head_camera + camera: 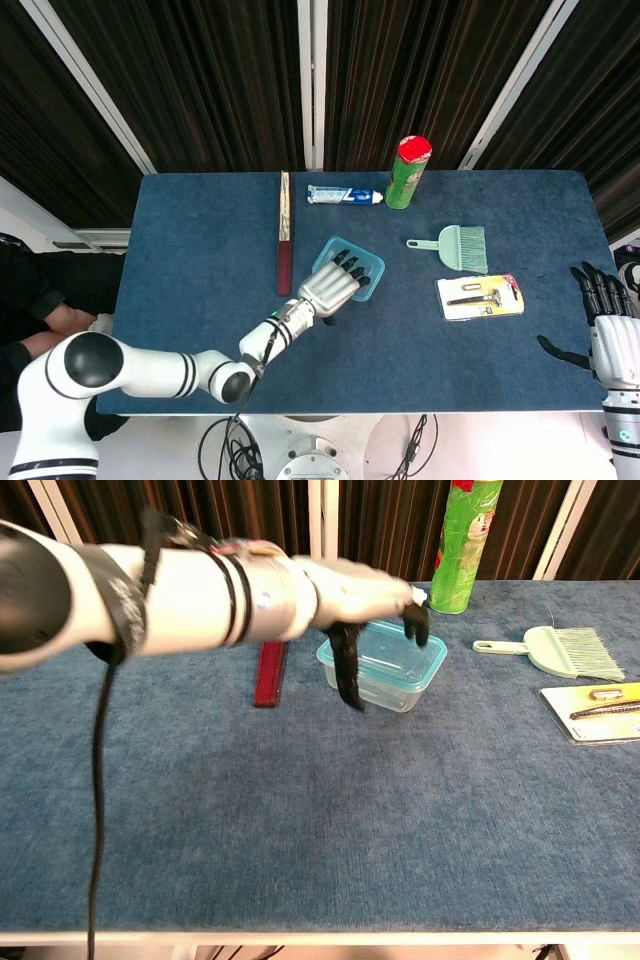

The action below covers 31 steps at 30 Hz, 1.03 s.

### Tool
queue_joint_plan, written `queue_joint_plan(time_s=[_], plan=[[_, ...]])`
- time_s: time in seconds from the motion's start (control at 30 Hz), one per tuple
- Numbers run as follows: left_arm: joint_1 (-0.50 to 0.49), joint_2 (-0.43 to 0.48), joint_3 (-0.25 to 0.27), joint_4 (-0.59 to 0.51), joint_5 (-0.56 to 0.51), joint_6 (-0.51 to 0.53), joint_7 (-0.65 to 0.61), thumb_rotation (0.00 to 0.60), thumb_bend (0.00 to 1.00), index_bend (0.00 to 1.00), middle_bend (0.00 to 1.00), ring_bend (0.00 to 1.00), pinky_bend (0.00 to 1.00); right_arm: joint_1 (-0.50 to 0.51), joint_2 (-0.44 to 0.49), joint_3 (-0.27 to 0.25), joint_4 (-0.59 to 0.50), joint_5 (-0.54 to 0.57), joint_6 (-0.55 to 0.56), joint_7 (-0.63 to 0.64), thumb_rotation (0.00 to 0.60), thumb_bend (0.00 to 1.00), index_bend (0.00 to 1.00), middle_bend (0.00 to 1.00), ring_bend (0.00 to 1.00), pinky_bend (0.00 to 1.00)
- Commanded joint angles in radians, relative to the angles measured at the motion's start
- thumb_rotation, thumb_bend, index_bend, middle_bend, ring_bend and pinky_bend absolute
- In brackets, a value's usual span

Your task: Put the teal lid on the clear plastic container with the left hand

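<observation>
The clear plastic container [369,272] [402,683] stands mid-table with the teal lid [367,263] [396,651] lying on top of it. My left hand [330,285] [355,590] hovers over the container's near left side, fingers spread and pointing down, holding nothing. It is motion-blurred in the chest view, and its dark fingertips [346,675] hang in front of the container's left wall. I cannot tell whether they touch it. My right hand [606,322] stays at the table's right edge, fingers spread and empty.
A green can [405,172] [467,540] and a toothpaste tube [343,195] stand behind. A red-handled stick [284,235] [267,670] lies left of the container. To the right are a green hand brush [458,246] [560,648] and a carded razor [480,296] [600,708].
</observation>
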Motion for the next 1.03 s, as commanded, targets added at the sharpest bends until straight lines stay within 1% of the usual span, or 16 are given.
queue_joint_plan(time_s=[0.03, 0.13, 0.2, 0.3, 0.43, 0.63, 0.83, 0.93, 1.03], plan=[[0.113, 0.112, -0.026, -0.102, 0.068, 0.107, -0.11, 0.6, 0.07, 0.2, 0.14, 0.04, 0.0, -0.002, 0.01, -0.004, 0.002, -0.003, -0.004, 0.01, 0.6, 0.04, 0.0, 0.0, 0.0, 0.0], [0.219, 0.19, -0.013, -0.174, 0.133, 0.194, -0.207, 0.6, 0.06, 0.2, 0.14, 0.04, 0.0, 0.0, 0.02, -0.011, 0.008, -0.003, -0.021, 0.04, 0.6, 0.04, 0.0, 0.0, 0.0, 0.0], [0.286, 0.233, 0.009, -0.202, 0.175, 0.248, -0.255, 0.6, 0.06, 0.2, 0.14, 0.04, 0.0, 0.0, 0.021, -0.013, 0.02, -0.004, -0.028, 0.061, 0.6, 0.04, 0.0, 0.0, 0.0, 0.0], [0.397, 0.297, 0.058, -0.239, 0.227, 0.34, -0.307, 0.6, 0.06, 0.2, 0.14, 0.04, 0.0, -0.001, 0.018, -0.016, 0.041, -0.007, -0.028, 0.085, 0.6, 0.04, 0.0, 0.0, 0.0, 0.0], [0.555, 0.367, 0.135, -0.271, 0.318, 0.477, -0.374, 0.6, 0.06, 0.2, 0.14, 0.04, 0.0, -0.01, 0.017, -0.018, 0.072, -0.013, -0.014, 0.125, 0.6, 0.04, 0.0, 0.0, 0.0, 0.0], [0.749, 0.423, 0.224, -0.276, 0.436, 0.65, -0.413, 0.6, 0.07, 0.2, 0.14, 0.04, 0.0, -0.009, 0.011, -0.016, 0.108, -0.021, -0.008, 0.156, 0.6, 0.04, 0.0, 0.0, 0.0, 0.0], [0.894, 0.438, 0.259, -0.272, 0.487, 0.754, -0.426, 0.6, 0.06, 0.2, 0.14, 0.04, 0.0, 0.004, 0.001, -0.017, 0.126, -0.042, -0.012, 0.17, 0.6, 0.04, 0.0, 0.0, 0.0, 0.0], [0.957, 0.436, 0.265, -0.262, 0.49, 0.791, -0.417, 0.6, 0.06, 0.2, 0.14, 0.04, 0.0, 0.011, 0.008, -0.024, 0.121, -0.053, -0.027, 0.203, 0.6, 0.04, 0.0, 0.0, 0.0, 0.0], [1.019, 0.425, 0.265, -0.244, 0.505, 0.828, -0.436, 0.6, 0.07, 0.2, 0.14, 0.04, 0.0, 0.015, 0.012, -0.025, 0.119, -0.059, -0.027, 0.207, 0.6, 0.04, 0.0, 0.0, 0.0, 0.0]])
